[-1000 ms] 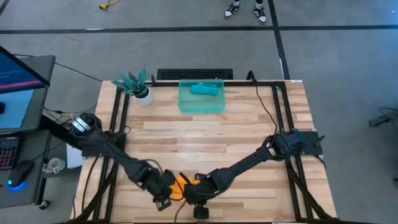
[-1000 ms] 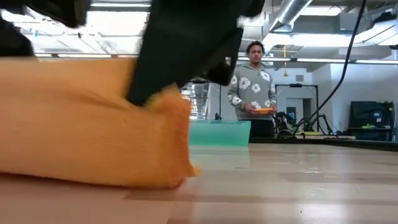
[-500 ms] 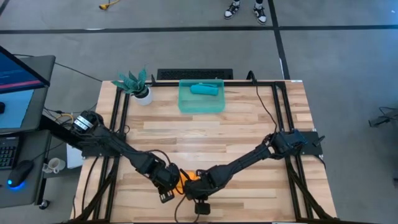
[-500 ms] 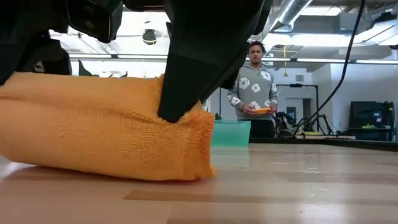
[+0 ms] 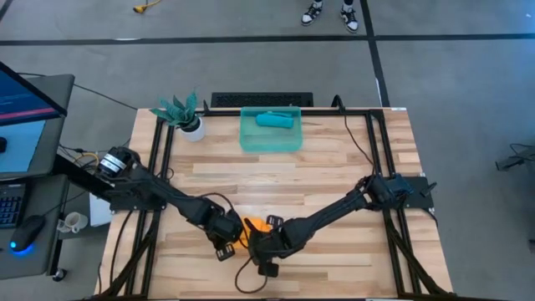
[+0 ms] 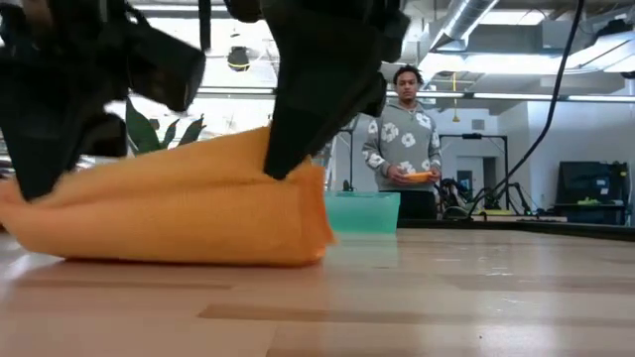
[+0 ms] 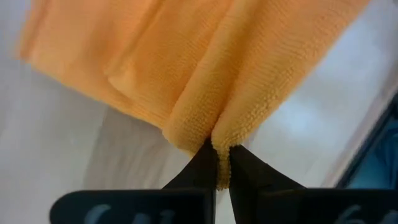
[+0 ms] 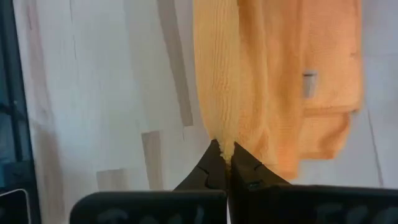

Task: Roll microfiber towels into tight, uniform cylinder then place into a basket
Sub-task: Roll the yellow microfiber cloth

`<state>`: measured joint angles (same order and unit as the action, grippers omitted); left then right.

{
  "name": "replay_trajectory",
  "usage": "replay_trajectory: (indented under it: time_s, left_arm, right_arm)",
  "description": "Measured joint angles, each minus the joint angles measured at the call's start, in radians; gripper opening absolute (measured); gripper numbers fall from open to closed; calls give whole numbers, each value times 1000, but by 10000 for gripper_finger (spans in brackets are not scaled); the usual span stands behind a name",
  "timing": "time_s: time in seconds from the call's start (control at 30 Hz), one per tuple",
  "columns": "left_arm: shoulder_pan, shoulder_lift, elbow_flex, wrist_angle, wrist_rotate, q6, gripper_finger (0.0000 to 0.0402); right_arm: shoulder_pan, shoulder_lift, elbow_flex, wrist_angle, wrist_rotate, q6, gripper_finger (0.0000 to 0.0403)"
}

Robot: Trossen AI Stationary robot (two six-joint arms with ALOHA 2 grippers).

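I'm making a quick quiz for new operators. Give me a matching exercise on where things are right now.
1. orange towel
2. teal towel
3. plant
4. person

a. inside the basket
b. pinched by the left gripper and right gripper
c. standing beyond the table
d. beside the basket, at the far edge

Pairs: 1-b, 2-a, 3-d, 4-c

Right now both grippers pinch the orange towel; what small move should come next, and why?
Probably lay it down on the table and roll it up. Both the left gripper and the right gripper are shut on the orange towel, which looks loosely folded, not yet rolled, near the table's front edge, far from the basket where the teal towel already lies.
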<state>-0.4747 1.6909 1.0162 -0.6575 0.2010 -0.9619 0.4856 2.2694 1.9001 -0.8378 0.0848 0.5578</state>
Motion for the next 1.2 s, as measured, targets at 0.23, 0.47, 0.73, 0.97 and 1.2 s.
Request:
replay_trajectory:
  time_s: [0.23,0.47,0.73,0.97,1.2]
  left_arm:
    - [62,0,-38,51,41,42,10]
    - [86,0,-48,13,74,70,9]
    - [103,-24,-54,-36,93,140,9]
    - [103,-102,-55,-43,114,156,9]
    - [97,-201,-58,-55,-24,239,5]
  right_arm:
    - [-65,-6,1,-44,-37,-13,6]
    - [-143,-8,-14,-46,-95,-57,6]
    - [-165,-8,-21,-25,-87,-170,6]
    - [-160,-23,-20,-47,-90,-247,6]
    - [-182,-55,-24,-74,-78,-356,6]
